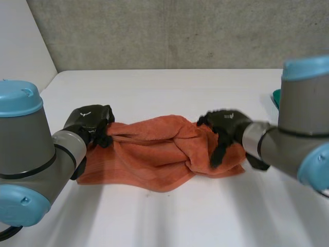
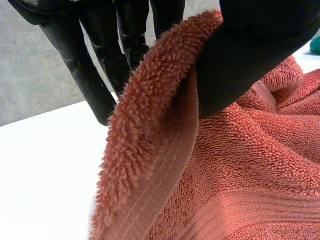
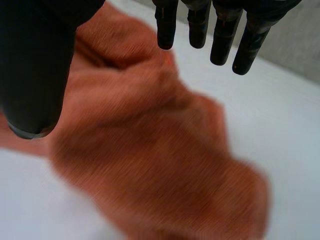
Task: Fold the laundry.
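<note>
The orange towel (image 1: 149, 152) lies rumpled at the middle of the table (image 1: 169, 216). At its 10 o'clock corner, the left hand (image 1: 91, 122) pinches the raised edge between thumb and fingers (image 2: 95, 80). Over the 3 o'clock end, the right hand (image 1: 226, 126) hovers with fingers (image 3: 222, 35) straight and apart from the thumb, holding nothing.

A white table (image 1: 180, 85) fills the head view from the lower edge up to the grey wall. An orange towel (image 1: 154, 154) lies crumpled on it at centre frame. A small green thing (image 1: 276, 96) sits at the right edge, mostly hidden.
</note>
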Robot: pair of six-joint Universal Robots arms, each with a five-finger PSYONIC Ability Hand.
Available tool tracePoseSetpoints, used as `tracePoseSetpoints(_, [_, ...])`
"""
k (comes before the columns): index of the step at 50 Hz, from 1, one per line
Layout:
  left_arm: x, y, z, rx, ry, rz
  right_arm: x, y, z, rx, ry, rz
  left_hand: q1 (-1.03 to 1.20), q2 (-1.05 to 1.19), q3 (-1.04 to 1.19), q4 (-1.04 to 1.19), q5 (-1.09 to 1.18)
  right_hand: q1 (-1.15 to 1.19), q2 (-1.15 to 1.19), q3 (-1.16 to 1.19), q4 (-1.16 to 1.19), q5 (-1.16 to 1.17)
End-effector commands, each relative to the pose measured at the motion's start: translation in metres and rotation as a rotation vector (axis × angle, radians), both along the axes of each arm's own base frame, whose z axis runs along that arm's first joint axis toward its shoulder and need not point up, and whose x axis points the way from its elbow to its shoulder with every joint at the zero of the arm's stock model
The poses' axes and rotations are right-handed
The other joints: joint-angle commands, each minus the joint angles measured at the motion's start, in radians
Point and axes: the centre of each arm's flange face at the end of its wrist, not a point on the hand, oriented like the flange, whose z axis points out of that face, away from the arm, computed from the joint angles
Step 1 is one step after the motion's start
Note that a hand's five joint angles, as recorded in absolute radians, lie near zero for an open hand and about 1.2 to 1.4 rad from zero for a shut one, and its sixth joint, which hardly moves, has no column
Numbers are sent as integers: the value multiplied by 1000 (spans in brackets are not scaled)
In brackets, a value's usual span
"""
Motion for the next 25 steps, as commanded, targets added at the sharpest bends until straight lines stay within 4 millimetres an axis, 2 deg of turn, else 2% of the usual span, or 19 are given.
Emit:
tracePoseSetpoints(1, [-1,1,0,0,1,-3,0,2,-39,12,-87,-27,248,199,207,198,231,-30,-47,-43,-61,-69])
tracePoseSetpoints(4, [-1,0,0,-3,3,-3,3,2,-53,61,-102,-32,248,199,207,198,231,-30,-47,-43,-61,-69])
tracePoseSetpoints(6, [-1,0,0,-4,3,-3,5,-3,-66,90,-106,-52,248,199,207,198,231,135,118,122,104,96])
tracePoseSetpoints(7, [-1,0,0,-4,3,-1,5,-5,-68,91,-110,-56,248,199,207,198,231,266,250,254,235,228])
tracePoseSetpoints(8, [0,0,-1,-3,3,-1,7,-9,-71,82,-119,-66,248,199,207,198,231,718,702,706,687,680])
tracePoseSetpoints(10, [0,1,-1,-2,2,-1,6,-13,-68,61,-124,-77,248,199,207,198,231,1164,1148,1151,1133,1126])
tracePoseSetpoints(13, [0,3,1,-4,1,-3,2,-21,-59,4,-126,-115,248,199,207,198,231,1191,1175,1179,1160,1153])
tracePoseSetpoints(14, [0,4,2,-6,2,-5,1,-22,-53,-19,-128,-113,248,199,207,198,231,1191,1175,1179,1160,1153])
tracePoseSetpoints(15, [0,5,3,-9,3,-5,1,-22,-33,-73,-146,-106,248,199,207,198,231,1191,1175,1179,1160,1153])
tracePoseSetpoints(18, [3,9,21,-55,20,-5,0,-18,6,-167,-174,-77,248,199,207,198,231,1191,1175,1179,1160,1153])
tracePoseSetpoints(19, [4,9,25,-69,22,-3,-3,-15,31,-226,-185,-49,248,199,207,198,231,1191,1175,1179,1160,1153])
tracePoseSetpoints(22, [10,14,46,-136,-1,-7,-13,-15,62,-288,-176,-21,248,199,207,198,231,1191,1175,1179,1160,1153])
tracePoseSetpoints(23, [12,16,51,-156,-10,-7,-21,-17,78,-305,-161,-6,248,199,207,198,231,1191,1175,1179,1160,1153])
tracePoseSetpoints(25, [18,23,68,-227,-36,-10,-28,-20,90,-301,-141,11,248,199,207,198,231,1191,1175,1179,1160,1153])
